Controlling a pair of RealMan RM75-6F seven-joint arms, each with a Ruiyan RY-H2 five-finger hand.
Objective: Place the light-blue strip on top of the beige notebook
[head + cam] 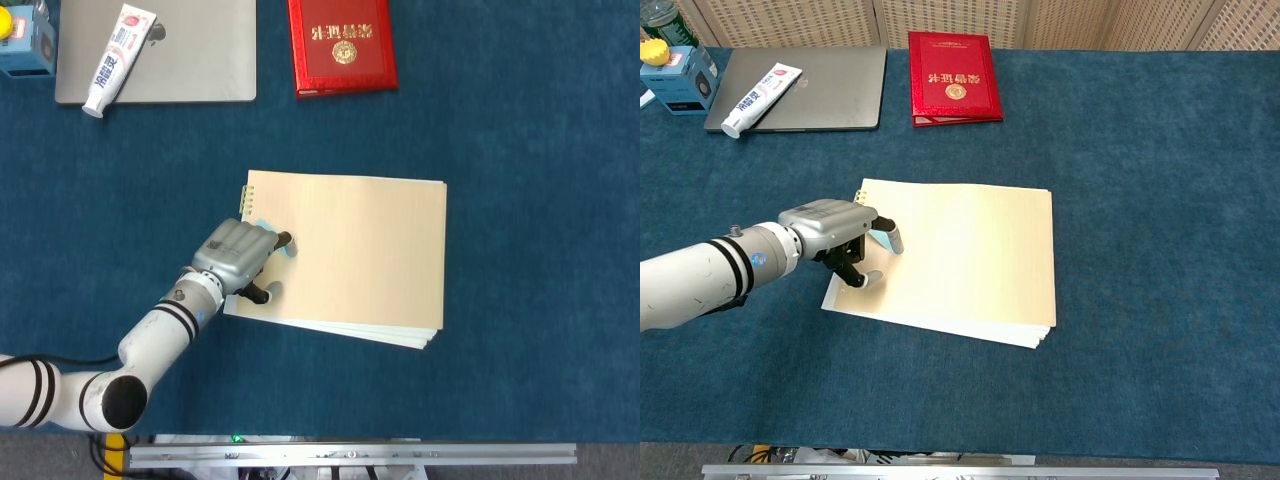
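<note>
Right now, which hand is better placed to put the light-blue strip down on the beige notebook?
The left. The left hand already has the light-blue strip under a finger on the beige notebook, near its left edge. The right hand shows in neither view.

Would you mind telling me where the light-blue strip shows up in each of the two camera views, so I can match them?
Head view: the light-blue strip peeks out at the left hand, on the beige notebook near its spiral edge.
Chest view: the light-blue strip sits under the left hand's finger, left of centre, on the notebook's left part.
Shared landmark: the red booklet beyond the notebook.
</note>
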